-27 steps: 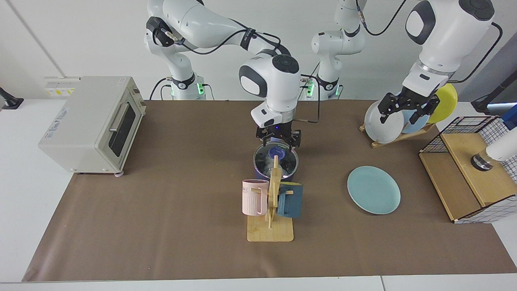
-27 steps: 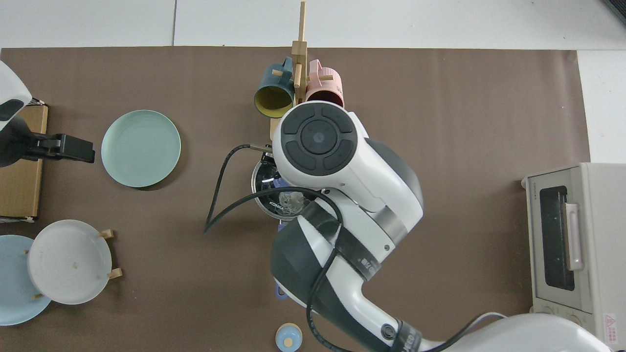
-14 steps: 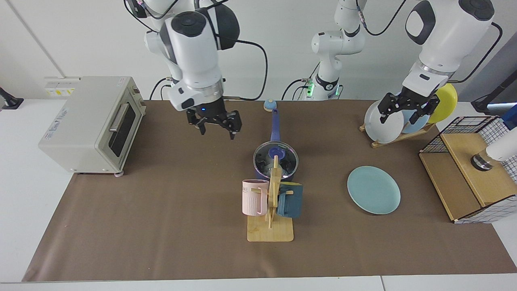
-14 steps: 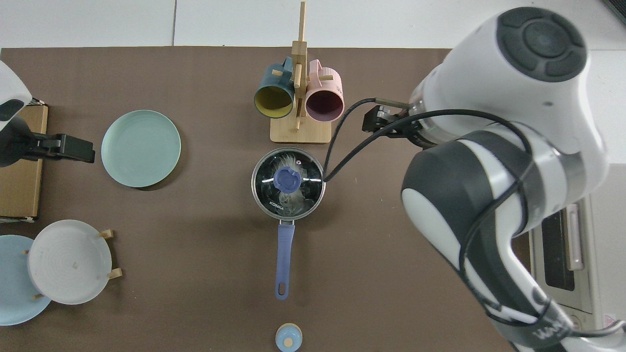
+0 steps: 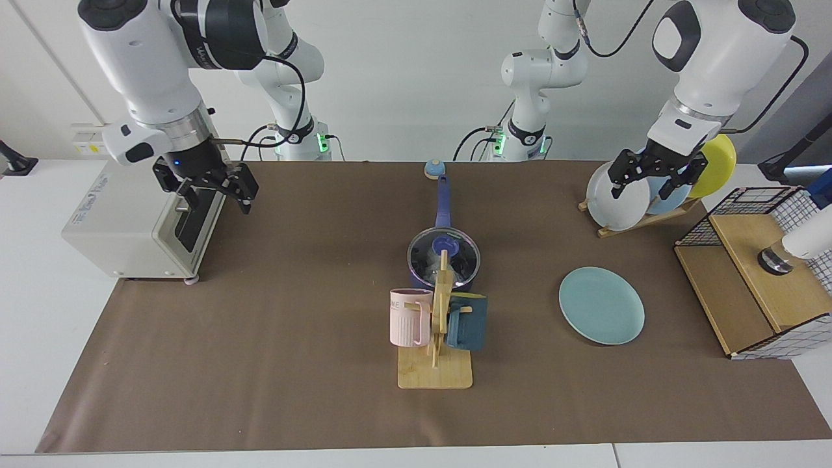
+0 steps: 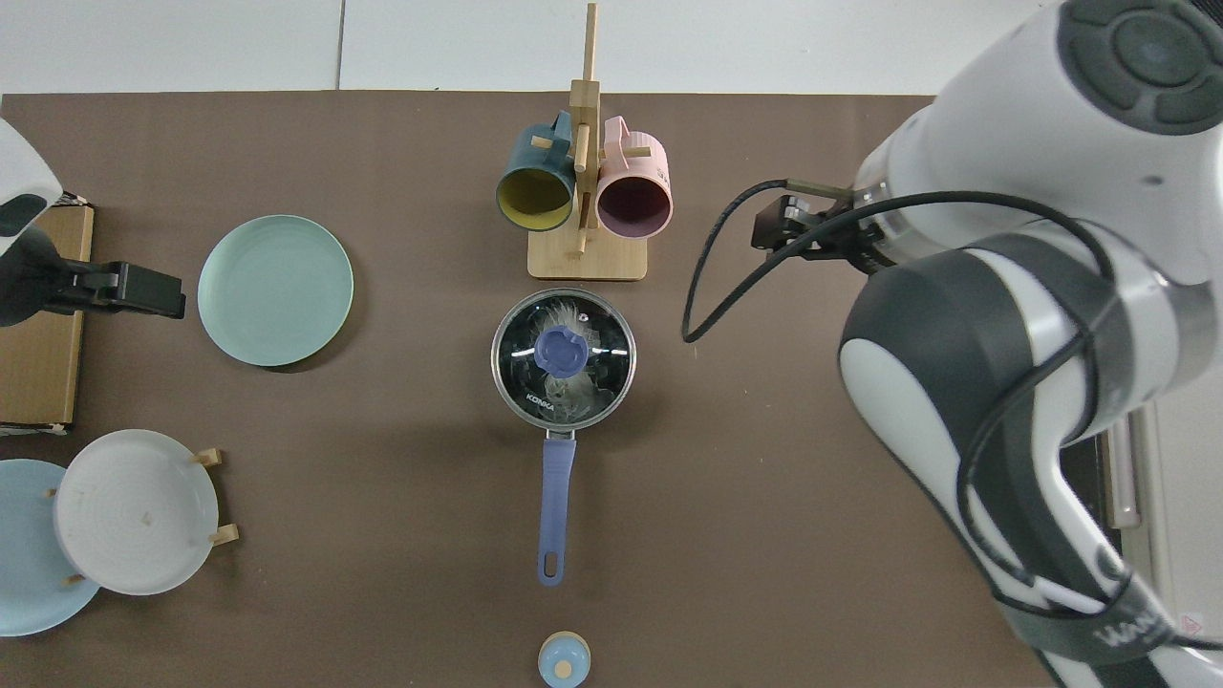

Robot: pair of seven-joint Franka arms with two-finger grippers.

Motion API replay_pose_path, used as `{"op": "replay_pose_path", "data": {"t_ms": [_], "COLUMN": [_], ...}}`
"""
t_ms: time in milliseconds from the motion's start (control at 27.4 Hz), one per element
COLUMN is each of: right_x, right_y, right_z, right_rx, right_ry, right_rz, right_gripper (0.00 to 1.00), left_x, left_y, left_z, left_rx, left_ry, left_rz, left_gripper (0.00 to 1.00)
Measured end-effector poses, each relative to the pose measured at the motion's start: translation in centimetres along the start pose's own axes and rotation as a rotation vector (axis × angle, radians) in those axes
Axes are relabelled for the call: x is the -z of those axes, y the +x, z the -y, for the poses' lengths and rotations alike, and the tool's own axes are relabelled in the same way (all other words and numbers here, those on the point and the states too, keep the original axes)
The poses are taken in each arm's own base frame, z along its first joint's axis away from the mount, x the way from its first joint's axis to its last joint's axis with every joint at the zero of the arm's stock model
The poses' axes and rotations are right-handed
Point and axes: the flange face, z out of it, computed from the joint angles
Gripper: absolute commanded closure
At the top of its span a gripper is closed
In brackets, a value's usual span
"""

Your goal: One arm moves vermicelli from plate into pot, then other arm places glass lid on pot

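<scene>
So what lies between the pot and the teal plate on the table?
Nothing: in the top view, only bare brown mat separates the lidded pot from the plate.

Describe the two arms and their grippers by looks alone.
Both arms are glossy white with rounded shells and black joint caps. Black cables loop along each. Each ends in a black two-finger gripper: the right gripper under a silver wrist ring, the left gripper below a white wrist.

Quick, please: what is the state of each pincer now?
Left pincer: open, holding nothing, in front of the plate rack.
Right pincer: open, holding nothing, by the toaster oven.
</scene>
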Motion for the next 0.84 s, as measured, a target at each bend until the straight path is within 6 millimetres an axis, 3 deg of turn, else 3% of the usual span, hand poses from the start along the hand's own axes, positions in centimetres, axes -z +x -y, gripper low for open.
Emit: {"op": "replay_pose_path", "data": {"t_ms": [255, 547, 839], "right_x": [2.7, 4.0, 3.4], "right_y": [-3.6, -9.0, -9.8], "right_z": [-4.3, -6.2, -6.5], "right_rx": [-0.001, -0.015, -0.019], "right_ry": [0.008, 0.027, 0.03], "right_rz": [-0.003, 0.0, 0.0], "right_gripper": [0.0, 0.0, 0.0], "left_x": [0.0, 0.0, 0.0], "left_y": [0.0, 0.0, 0.0], "left_z": [0.0, 0.0, 0.0], "left_rx": [0.0, 0.0, 0.0], "left_ry": [0.0, 0.0, 0.0], "left_rz": [0.0, 0.0, 0.0], "left_gripper": [0.0, 0.0, 0.0]}}
